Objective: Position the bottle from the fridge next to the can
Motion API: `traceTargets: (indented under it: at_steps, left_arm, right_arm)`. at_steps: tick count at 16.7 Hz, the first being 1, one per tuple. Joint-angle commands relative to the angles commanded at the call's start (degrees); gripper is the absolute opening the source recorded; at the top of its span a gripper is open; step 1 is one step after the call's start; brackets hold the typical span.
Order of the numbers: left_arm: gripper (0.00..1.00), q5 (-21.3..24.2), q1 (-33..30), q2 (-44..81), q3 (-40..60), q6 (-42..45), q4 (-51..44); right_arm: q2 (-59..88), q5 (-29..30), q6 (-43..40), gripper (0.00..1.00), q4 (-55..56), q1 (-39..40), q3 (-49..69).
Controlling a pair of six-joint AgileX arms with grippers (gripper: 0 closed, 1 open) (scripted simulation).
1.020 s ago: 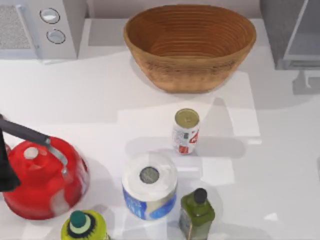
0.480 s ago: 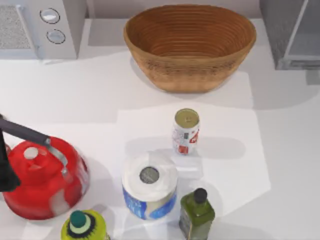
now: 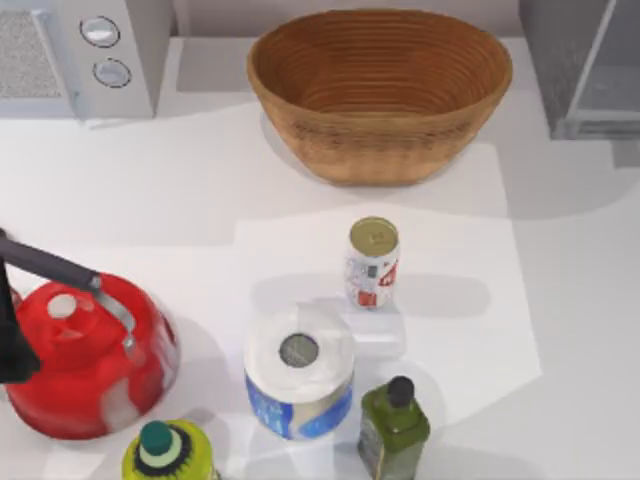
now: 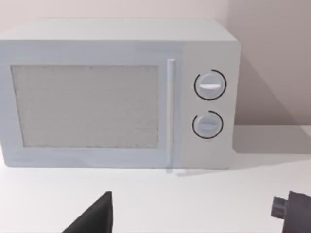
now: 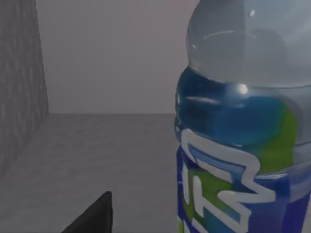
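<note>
From above, I see the can (image 3: 373, 262) standing upright near the middle of the white table (image 3: 200, 200), with the woven basket (image 3: 380, 90) behind it. Just in front of the can sits the paper roll (image 3: 299, 383), and beside that roll the olive-green bottle (image 3: 394, 428) with its black cap. At the table's left are the red kettle (image 3: 85, 352) and a dark piece of my left arm (image 3: 12, 330) at the edge; the yellow-green bottle (image 3: 168, 453) is at the front edge. The microwave (image 3: 85, 55) fills the back left corner, and the fridge (image 3: 580, 65) stands at the back right.

On my left wrist camera, the microwave (image 4: 116, 94) with its two dials faces me across bare table; I cannot tell how the left gripper is set.

On my right wrist camera, the bottle (image 5: 245, 126), clear blue with a blue-green label, stands upright very close on the grey floor of the fridge (image 5: 19, 82). I cannot tell the right gripper's opening either.
</note>
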Motion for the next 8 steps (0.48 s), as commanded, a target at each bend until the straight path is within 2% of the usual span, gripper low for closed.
traceTargets:
  at_steps: [8]
  left_arm:
    - [1.00, 0.00, 0.00, 0.00, 0.00, 0.00, 0.00]
  right_arm:
    - [7.23, 1.49, -0.06, 1.00, -7.09, 1.28, 14.51]
